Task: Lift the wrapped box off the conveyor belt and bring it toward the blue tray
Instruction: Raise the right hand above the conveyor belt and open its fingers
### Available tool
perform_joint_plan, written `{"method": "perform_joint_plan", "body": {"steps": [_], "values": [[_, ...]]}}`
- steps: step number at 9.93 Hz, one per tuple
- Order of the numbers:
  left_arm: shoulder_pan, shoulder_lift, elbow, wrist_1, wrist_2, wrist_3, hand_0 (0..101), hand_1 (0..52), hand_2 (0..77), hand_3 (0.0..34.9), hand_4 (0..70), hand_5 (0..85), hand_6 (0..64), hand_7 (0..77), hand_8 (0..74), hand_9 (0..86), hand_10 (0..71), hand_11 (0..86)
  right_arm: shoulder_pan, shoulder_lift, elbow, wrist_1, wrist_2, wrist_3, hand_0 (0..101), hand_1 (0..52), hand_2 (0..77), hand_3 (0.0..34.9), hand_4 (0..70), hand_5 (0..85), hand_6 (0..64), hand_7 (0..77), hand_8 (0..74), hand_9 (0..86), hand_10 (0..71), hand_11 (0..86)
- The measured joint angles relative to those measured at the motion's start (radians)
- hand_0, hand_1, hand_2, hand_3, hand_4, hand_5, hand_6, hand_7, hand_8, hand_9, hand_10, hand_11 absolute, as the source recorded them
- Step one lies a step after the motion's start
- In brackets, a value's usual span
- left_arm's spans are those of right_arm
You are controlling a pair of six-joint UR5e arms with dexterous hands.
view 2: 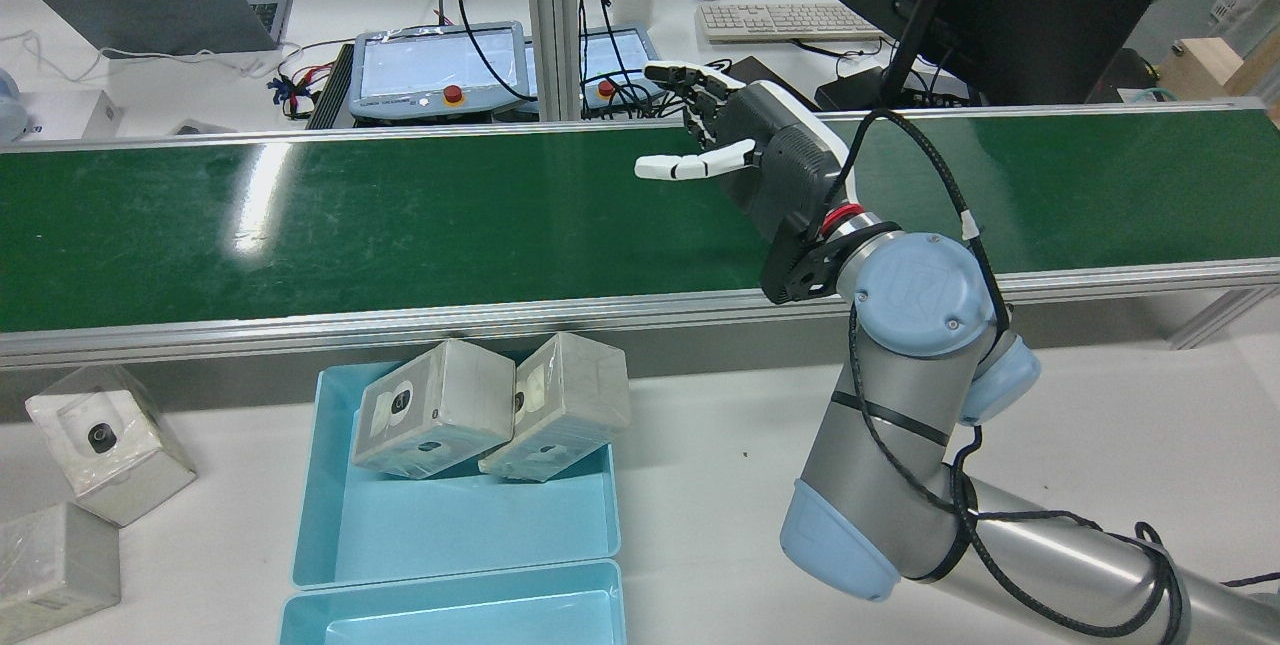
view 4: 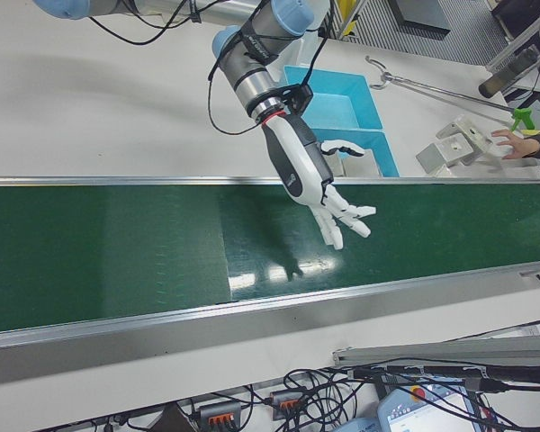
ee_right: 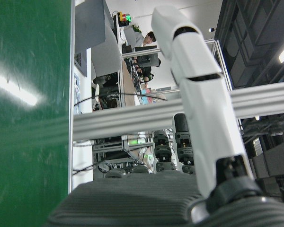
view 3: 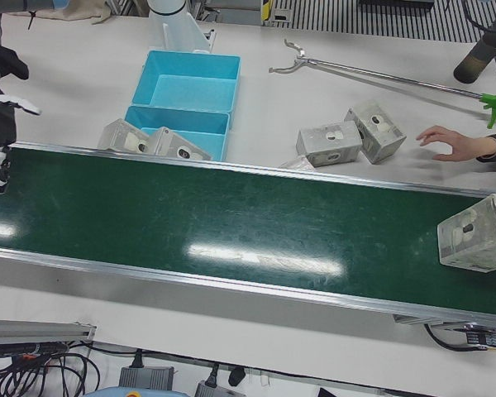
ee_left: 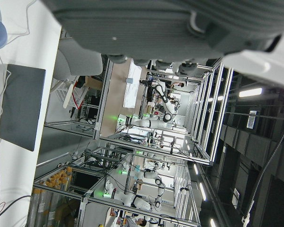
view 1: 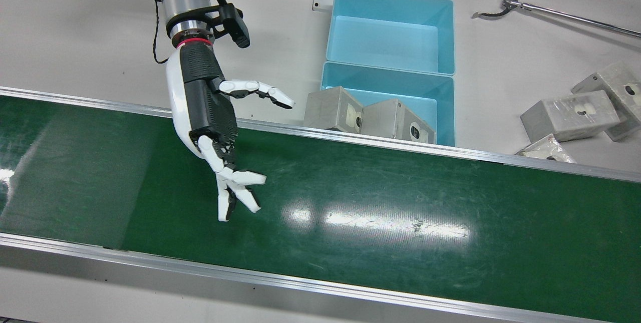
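The right hand [view 1: 210,127], a white-and-black dexterous hand on the grey arm, hung over the green conveyor belt [view 1: 375,203] with its fingers [view 1: 235,193] spread apart and nothing in its grasp. The grey plastic-wrapped box [view 3: 476,234] that the task concerned lay on the belt at its far end, seen only in the left-front view, well apart from that hand. It sat toward the robot's left along the belt's length, so any grasp depended on the box and the hand coming together along that line (whether the belt was running, the pictures did not show). The left hand showed only as a blurred dark edge in its own camera view, and it was open, but I could not tell which hand was nearer to the box. Beyond the belt's rail on the white tabletop [view 1: 75,27] stood the light-blue plastic tray [view 1: 440,107], with two similar wrapped boxes [view 1: 370,115] leaning on its belt-side end.
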Motion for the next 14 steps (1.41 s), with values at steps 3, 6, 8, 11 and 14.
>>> {"method": "perform_joint_plan", "body": {"steps": [3,6,8,11,14], "values": [[0.0,0.0,0.0,0.0,0.0,0.0,0,0.0,0.5,0.0,0.0,1.1,0.5,0.5,0.5,0.0,0.5,0.5,0.045,-0.042,-0.01,0.011,0.006,-0.013,53,18.5,14.2,3.5,9.8,22.4,4.4,1.6,0.0,1.1,0.0,0.5],[0.0,0.0,0.0,0.0,0.0,0.0,0,0.0,0.5,0.0,0.0,1.1,0.5,0.0,0.5,0.5,0.5,0.5,0.062,-0.052,-0.067,0.129,0.001,-0.029,50,18.0,12.0,1.3,9.8,21.8,6.0,5.5,0.0,1.1,0.0,0.5],[0.0,0.0,0.0,0.0,0.0,0.0,0,0.0,1.1,0.0,0.0,1.1,0.5,0.0,0.5,0.0,0.5,0.5,0.067,-0.063,-0.108,0.226,-0.008,-0.033,50,19.6,15.3,0.2,10.9,22.9,7.6,8.7,1.1,1.6,0.0,0.5],[0.0,0.0,0.0,0.0,0.0,0.0,0,0.0,0.5,0.0,0.0,1.1,0.5,0.5,0.5,0.5,0.5,0.5,0.064,-0.066,-0.135,0.268,-0.013,-0.036,50,18.5,15.8,0.3,13.1,26.2,8.7,9.3,2.2,6.0,0.0,0.5],[0.0,0.0,0.0,0.0,0.0,0.0,0,0.0,0.5,0.0,0.0,1.1,0.5,0.5,0.5,0.0,0.5,0.5,0.073,-0.066,-0.138,0.269,-0.02,-0.035,50,18.5,14.7,0.2,13.1,26.2,8.7,9.3,3.8,5.4,0.0,0.5]]}}
